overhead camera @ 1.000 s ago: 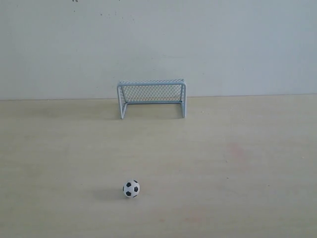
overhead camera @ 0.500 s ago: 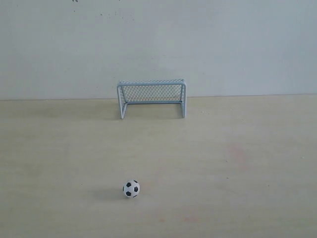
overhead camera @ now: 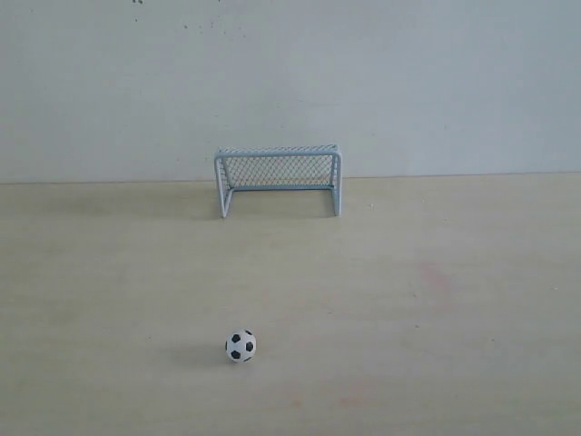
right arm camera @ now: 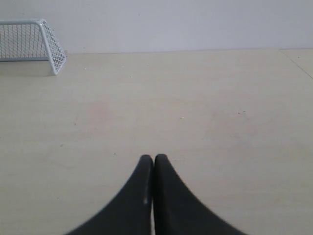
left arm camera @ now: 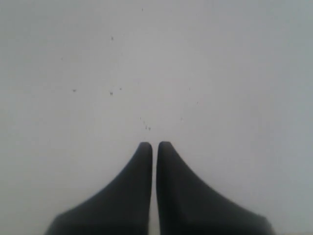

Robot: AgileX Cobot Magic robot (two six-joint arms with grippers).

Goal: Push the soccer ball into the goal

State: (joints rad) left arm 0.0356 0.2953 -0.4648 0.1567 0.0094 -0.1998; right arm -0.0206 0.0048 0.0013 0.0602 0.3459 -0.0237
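Note:
The soccer ball (overhead camera: 241, 345), white with black patches, rests on the pale wooden table near the front, a little left of centre. The goal (overhead camera: 279, 178), pale blue-grey with mesh netting, stands at the back against the wall, its mouth facing the ball. In the right wrist view the goal (right arm camera: 30, 44) shows at the far corner; the ball is out of that view. My left gripper (left arm camera: 154, 145) is shut with nothing in it, facing a blank grey wall. My right gripper (right arm camera: 153, 157) is shut and empty above bare table. Neither gripper appears in the exterior view.
A grey-white wall (overhead camera: 290, 82) backs the table (overhead camera: 436, 300). A faint reddish stain (overhead camera: 434, 275) marks the wood right of centre. The table's right edge (right arm camera: 296, 61) shows in the right wrist view.

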